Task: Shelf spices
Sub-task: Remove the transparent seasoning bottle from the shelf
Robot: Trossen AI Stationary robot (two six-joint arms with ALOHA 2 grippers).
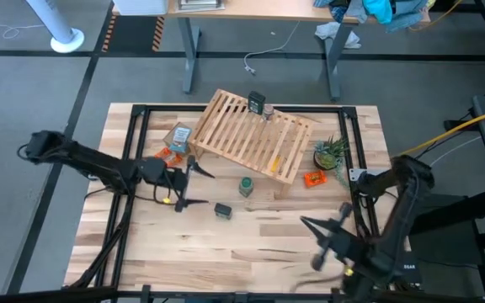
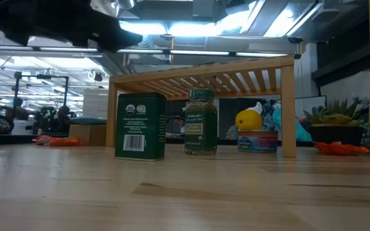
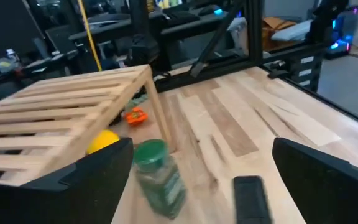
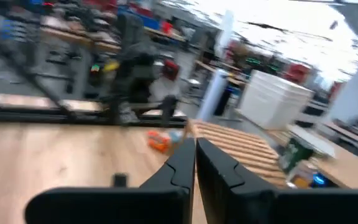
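High view: one dark labelled tin and one small jar stand on the light-wood slatted shelf (image 1: pixel 251 135); the green round jar (image 1: pixel 246 186) and dark squarish jar (image 1: pixel 222 210) wait on the table. The left gripper (image 1: pixel 194 185), fingers wide, hovers beside them, while the right gripper (image 1: pixel 320 242), pinched empty, waits near-right.

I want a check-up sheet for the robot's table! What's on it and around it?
Surface: wooden table, bare at the near side.
Job's things: one tin and one jar on the shelf; green jar and dark tin on the table.
Clutter: potted plant, orange pieces, cardboard box.
End effectors: left end effector open, empty; right end effector shut, empty.
Cables: yellow cable.
Surroundings: desk, fan.
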